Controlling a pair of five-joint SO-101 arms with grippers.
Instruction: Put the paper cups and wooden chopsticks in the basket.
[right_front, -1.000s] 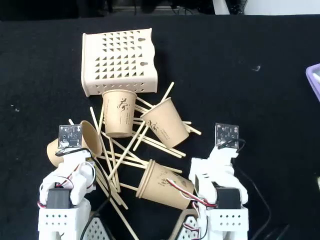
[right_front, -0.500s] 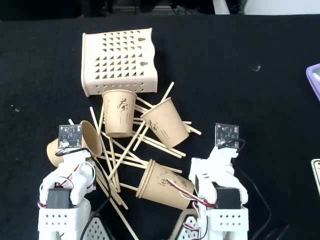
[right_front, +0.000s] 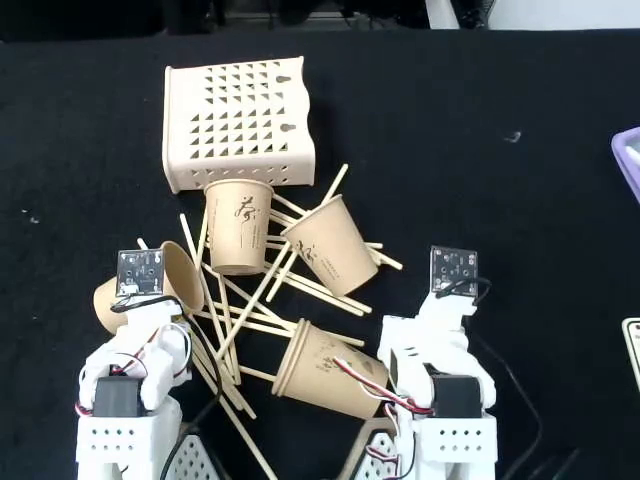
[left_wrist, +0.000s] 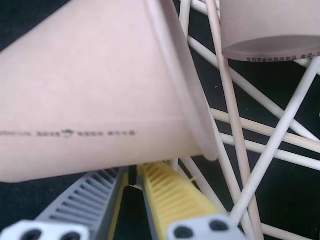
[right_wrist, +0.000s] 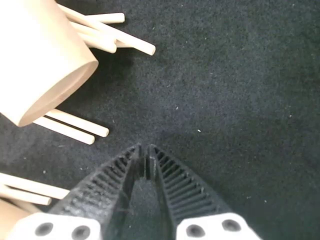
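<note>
The cream perforated basket (right_front: 238, 122) lies at the back of the black table. In front of it are several paper cups on their sides: one at the basket's edge (right_front: 238, 225), one beside it (right_front: 332, 245), one between the arms (right_front: 325, 370), and one by the left arm (right_front: 110, 298). Wooden chopsticks (right_front: 250, 300) are strewn under and between them. My left gripper (left_wrist: 134, 181) is shut, its tip right under the side of a cup (left_wrist: 90, 90), with chopsticks (left_wrist: 235, 135) beside it. My right gripper (right_wrist: 146, 161) is shut over bare cloth, a short way from a cup (right_wrist: 35, 60) and chopstick ends (right_wrist: 115, 35).
A purple container's corner (right_front: 628, 155) and a pale flat thing (right_front: 633, 350) sit at the right edge. Black cloth (right_front: 500, 200) stretches to the right of the pile. Both arm bases (right_front: 125, 430) (right_front: 445, 430) stand at the front edge.
A pale flat thing has come into sight at the right edge. The arms, cups and chopsticks have not moved.
</note>
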